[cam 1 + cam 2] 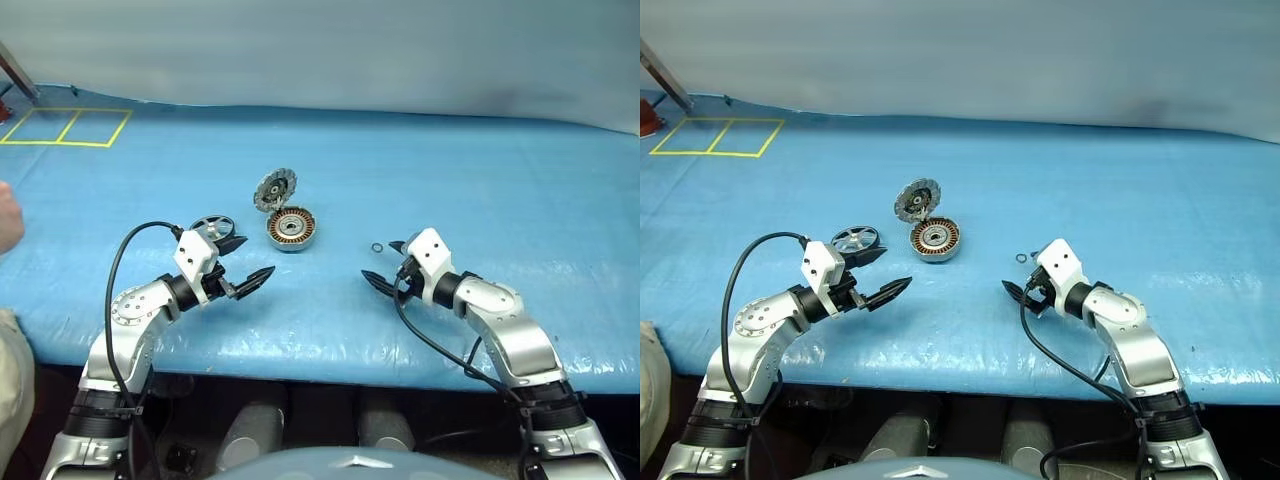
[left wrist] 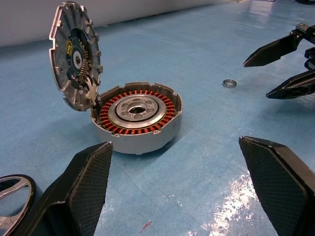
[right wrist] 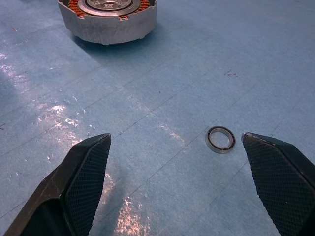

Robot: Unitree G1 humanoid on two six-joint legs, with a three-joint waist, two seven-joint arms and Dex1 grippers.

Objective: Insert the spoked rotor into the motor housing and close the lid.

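The motor housing (image 1: 292, 229) sits mid-table, its copper windings showing around a central hole. Its hinged lid (image 1: 274, 190) stands upright and open on the far-left side of the casing. Flat on the cloth to the left of the housing lies the spoked rotor (image 1: 855, 239), just beyond my left gripper (image 1: 252, 258). That gripper is open with nothing between its fingers and points toward the housing (image 2: 136, 115). To the right, my right gripper (image 1: 383, 262) is also open and empty, hovering low over the cloth.
A small metal ring (image 3: 220, 139) lies on the blue table cover (image 1: 520, 200) just off my right gripper's fingertips. Yellow tape squares (image 1: 65, 127) mark the far left corner. A person's hand (image 1: 8, 215) shows at the left edge.
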